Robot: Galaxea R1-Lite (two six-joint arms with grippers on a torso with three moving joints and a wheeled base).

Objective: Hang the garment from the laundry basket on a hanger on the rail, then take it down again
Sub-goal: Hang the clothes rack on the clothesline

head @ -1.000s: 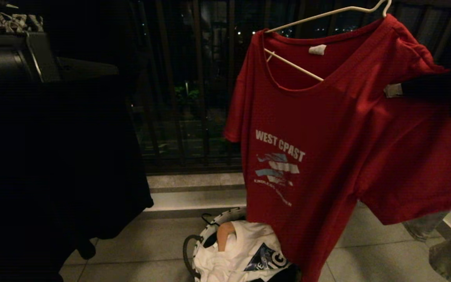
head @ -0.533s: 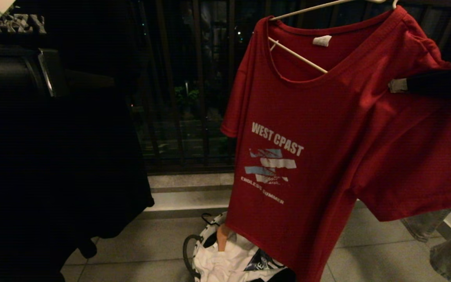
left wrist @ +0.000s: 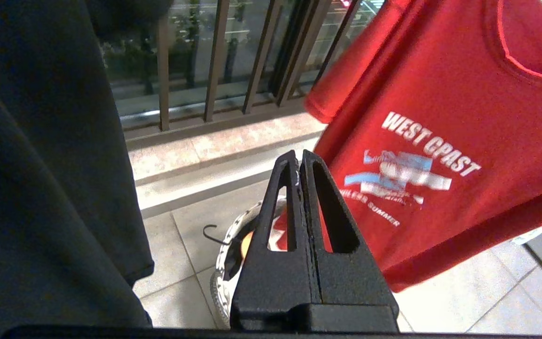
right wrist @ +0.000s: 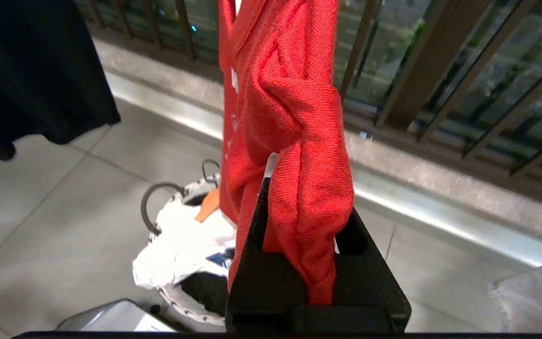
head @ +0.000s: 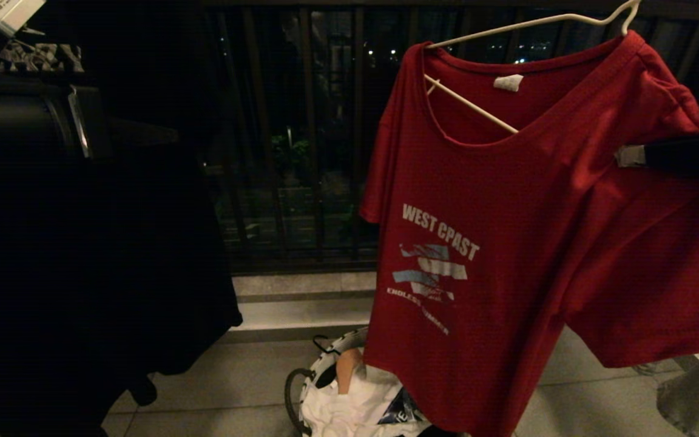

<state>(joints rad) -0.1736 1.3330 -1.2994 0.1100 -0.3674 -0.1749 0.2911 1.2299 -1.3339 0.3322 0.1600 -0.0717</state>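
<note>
- While the left gripper (left wrist: 298,162) hangs empty with its fingers pressed together, beside the dark garment on the left, the red T-shirt (head: 507,243) lies well off toward the robot's right.
- Between them, low on the floor, sits the laundry basket (head: 319,370), just under the shirt's hem.
- The shirt rides on the cream hanger (head: 477,109), whose long axis slopes up to the right.
- The right gripper (right wrist: 280,188) is nearer by far: it is pinched on the shirt's bunched sleeve.
</note>
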